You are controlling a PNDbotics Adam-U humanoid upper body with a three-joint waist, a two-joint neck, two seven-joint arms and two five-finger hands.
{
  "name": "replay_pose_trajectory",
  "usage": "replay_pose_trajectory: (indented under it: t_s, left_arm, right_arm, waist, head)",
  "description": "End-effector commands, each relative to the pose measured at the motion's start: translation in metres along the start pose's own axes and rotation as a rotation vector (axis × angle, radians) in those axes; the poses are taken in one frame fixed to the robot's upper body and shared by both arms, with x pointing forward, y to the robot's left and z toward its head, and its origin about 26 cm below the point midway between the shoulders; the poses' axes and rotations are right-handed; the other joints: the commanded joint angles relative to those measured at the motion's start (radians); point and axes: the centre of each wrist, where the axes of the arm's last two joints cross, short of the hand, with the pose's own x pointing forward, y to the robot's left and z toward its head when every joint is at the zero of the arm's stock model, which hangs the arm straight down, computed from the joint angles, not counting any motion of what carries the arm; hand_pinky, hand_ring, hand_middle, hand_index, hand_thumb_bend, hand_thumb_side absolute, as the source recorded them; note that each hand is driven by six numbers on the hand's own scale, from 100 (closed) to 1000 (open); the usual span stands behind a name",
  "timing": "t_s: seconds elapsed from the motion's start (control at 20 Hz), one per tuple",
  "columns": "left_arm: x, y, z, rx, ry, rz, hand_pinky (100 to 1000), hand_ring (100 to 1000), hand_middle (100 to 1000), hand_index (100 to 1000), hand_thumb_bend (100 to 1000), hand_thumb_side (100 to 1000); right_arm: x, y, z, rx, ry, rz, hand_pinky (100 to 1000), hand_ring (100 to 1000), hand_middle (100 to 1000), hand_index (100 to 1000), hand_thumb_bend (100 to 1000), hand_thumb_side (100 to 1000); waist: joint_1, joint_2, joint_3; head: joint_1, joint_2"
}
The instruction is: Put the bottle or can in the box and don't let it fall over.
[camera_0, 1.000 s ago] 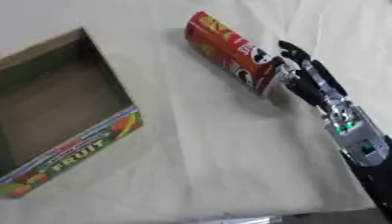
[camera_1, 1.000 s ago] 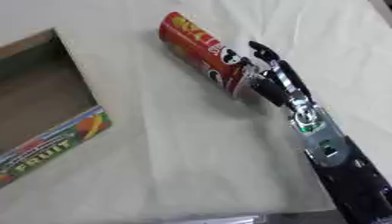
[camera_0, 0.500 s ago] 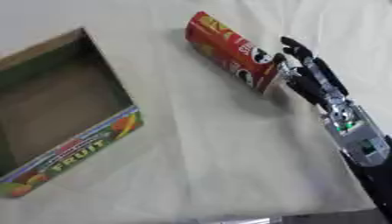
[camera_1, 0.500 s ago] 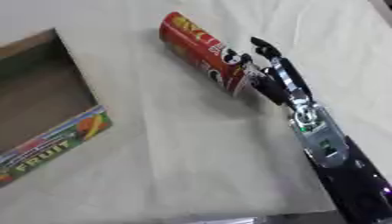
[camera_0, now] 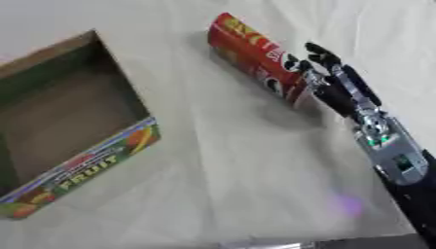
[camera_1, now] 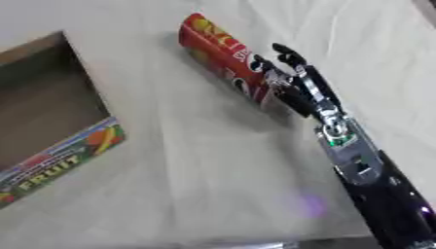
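A red can (camera_0: 260,61) is lying on its side on the desk (camera_0: 230,165), which is wearing a pale, creased cloth; the can is running diagonally, one end pointing toward the far left and the other toward the near right, with a yellow picture near its far end and a dark and white mark near its near end; it is sitting well apart from the box (camera_0: 72,121), outside it. The box is an open cardboard carton resting at the left, its brown inside showing nothing in it, its near wall carrying a bright fruit print with the word FRUIT. The right hand (camera_1: 294,82) is reaching in from the lower right along a black and silver arm (camera_0: 393,155); its fingers (camera_0: 322,54) are lying against the can's near end on the right side, bending over it; whether they are actually gripping the can or only resting against it, I cannot tell. A faint purple spot (camera_0: 347,204) is glowing on the cloth near the arm.
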Motion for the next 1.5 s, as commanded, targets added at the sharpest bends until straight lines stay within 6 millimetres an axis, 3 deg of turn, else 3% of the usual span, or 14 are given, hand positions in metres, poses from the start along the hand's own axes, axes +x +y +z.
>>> replay_pose_trajectory:
  t_s: [0.05,1.5]
  left_arm:
    - [0.0064,0.0022,-0.0029,-0.001,-0.028,0.005,428,803,894,698,253,642]
    - [0.0063,0.0015,-0.0024,-0.006,-0.028,0.009,431,803,895,698,245,645]
  right_arm:
    - [0.002,-0.0074,-0.003,-0.021,-0.023,0.047,635,1000,1000,1000,100,850]
    - [0.0031,-0.0033,-0.0057,0.002,-0.107,0.263,650,1000,993,979,100,804]
  waist:
    - [-0.001,-0.001,0.001]
    - [0.0,-0.002,0.002]
  head:
    - [-0.001,-0.016]
    - [-0.005,-0.023]
